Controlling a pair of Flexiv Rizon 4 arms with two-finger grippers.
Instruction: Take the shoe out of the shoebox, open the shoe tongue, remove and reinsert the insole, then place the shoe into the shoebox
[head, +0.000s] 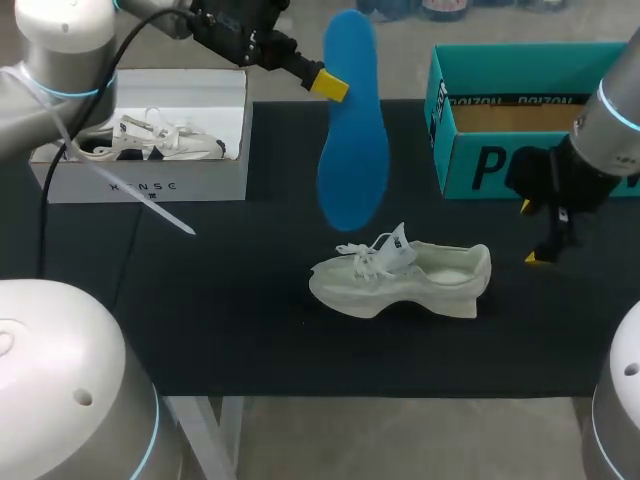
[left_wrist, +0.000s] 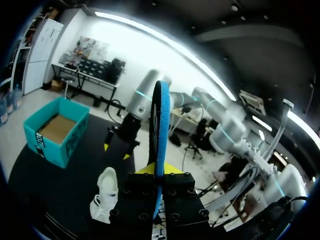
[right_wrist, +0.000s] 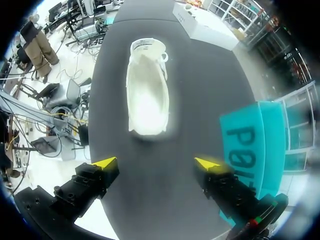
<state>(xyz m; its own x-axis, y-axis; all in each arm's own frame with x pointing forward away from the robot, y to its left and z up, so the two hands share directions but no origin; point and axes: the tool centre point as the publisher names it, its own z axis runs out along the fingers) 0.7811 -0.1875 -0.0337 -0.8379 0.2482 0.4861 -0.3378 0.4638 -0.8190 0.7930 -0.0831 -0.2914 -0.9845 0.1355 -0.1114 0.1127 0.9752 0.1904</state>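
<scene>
One blue foam insole, upper centre, clamped in left gripper. One pale shoe, centre. Right gripper spread apart.

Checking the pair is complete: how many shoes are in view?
2. One white shoe stands mid-table on the black tabletop; a second shoe lies in the white shoebox at the table's back left. The teal shoebox shows only a bare floor.
</scene>
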